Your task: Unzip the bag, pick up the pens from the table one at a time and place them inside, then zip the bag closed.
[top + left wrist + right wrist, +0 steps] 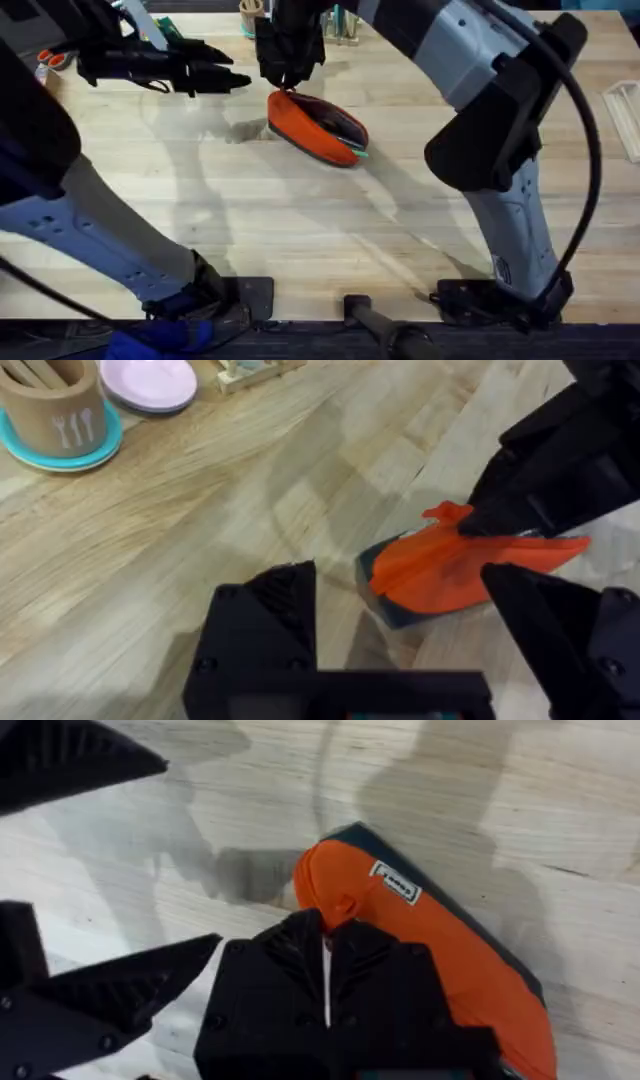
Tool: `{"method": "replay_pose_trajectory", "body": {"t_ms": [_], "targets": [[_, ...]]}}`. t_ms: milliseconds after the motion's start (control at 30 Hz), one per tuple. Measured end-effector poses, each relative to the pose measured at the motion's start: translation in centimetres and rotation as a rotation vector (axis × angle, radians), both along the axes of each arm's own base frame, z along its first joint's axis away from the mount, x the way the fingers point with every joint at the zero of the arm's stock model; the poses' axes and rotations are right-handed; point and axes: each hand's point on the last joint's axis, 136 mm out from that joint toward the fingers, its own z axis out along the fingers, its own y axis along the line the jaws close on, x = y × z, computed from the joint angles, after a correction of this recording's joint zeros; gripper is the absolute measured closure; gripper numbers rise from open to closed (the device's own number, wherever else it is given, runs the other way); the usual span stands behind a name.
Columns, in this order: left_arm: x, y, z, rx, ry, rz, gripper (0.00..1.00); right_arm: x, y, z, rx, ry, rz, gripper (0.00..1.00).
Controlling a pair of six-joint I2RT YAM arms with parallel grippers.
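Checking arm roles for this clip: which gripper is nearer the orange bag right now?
Right. The right gripper is shut on the bag's far end, pinching the fabric there. The left gripper is open, hovering beside that same end without touching it.

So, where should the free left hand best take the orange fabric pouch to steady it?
Probably the rounded end of the orange fabric pencil pouch nearest the left hand, low on its dark edge, coming in sideways along the pale wooden table. The right hand pinches the top of that end, so it stands lifted and faces the open left fingers.
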Motion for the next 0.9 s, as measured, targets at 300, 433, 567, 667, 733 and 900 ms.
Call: {"method": "replay_pose_trajectory", "body": {"t_ms": [300, 433, 567, 667, 733, 900], "targets": [[0.7, -1.7, -2.8, -0.090, 0.013, -0.052, 0.010, 0.1, -0.1, 0.0, -0.006, -0.006, -0.002, 0.970], [0.5, -4.0, -3.6, -0.074, -0.016, -0.130, 0.010, 0.1, -0.1, 0.0, -0.007, -0.006, -0.002, 0.970], [-0.1, -6.1, -3.9, -0.041, -0.040, -0.208, 0.008, 0.1, -0.1, 0.0, -0.008, -0.007, -0.003, 0.970], [-0.8, -6.9, -4.3, -0.018, -0.042, -0.252, 0.008, 0.1, -0.1, 0.0, -0.009, -0.008, -0.004, 0.970], [-1.3, -6.9, -4.5, -0.002, -0.042, -0.270, 0.009, 0.1, -0.1, 0.0, -0.009, -0.008, -0.003, 0.970], [-1.7, -6.6, -5.4, 0.063, -0.060, -0.304, 0.008, 0.1, -0.1, 0.0, -0.010, -0.009, -0.004, 0.970]]}}
